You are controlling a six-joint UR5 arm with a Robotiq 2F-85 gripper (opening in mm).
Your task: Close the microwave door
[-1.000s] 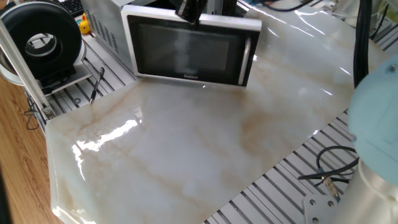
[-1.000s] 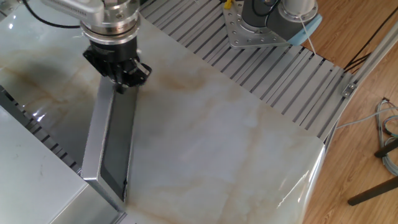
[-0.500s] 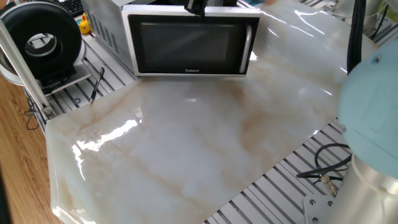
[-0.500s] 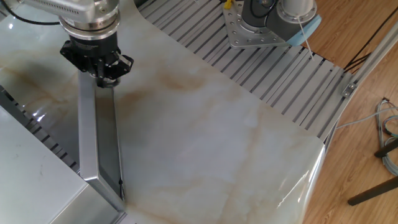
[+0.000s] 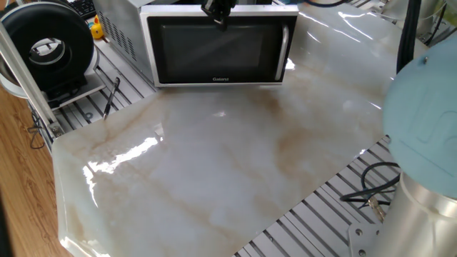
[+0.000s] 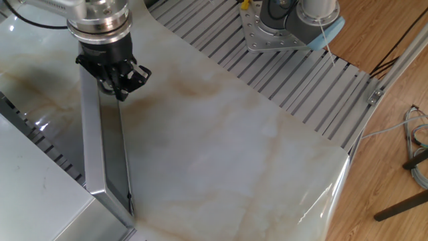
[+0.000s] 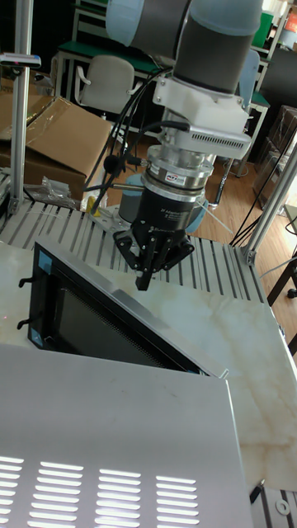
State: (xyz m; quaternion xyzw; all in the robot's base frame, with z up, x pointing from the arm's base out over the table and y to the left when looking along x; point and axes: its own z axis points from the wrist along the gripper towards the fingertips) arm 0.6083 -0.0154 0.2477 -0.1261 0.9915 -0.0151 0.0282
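One microwave door (image 5: pixel 214 46) has swung partway toward shut since earlier.

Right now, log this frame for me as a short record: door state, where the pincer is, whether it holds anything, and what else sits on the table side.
door state: microwave door stands well open, at an angle to the microwave front
pincer position: pincer sits at the door's top edge, pointing down
pincer contact: fingertips close to the edge; touching or not cannot be told
pincer grip: fingers together, holding nothing
door handle: vertical bar on the door's right side, untouched
other items: round black fan left of the microwave
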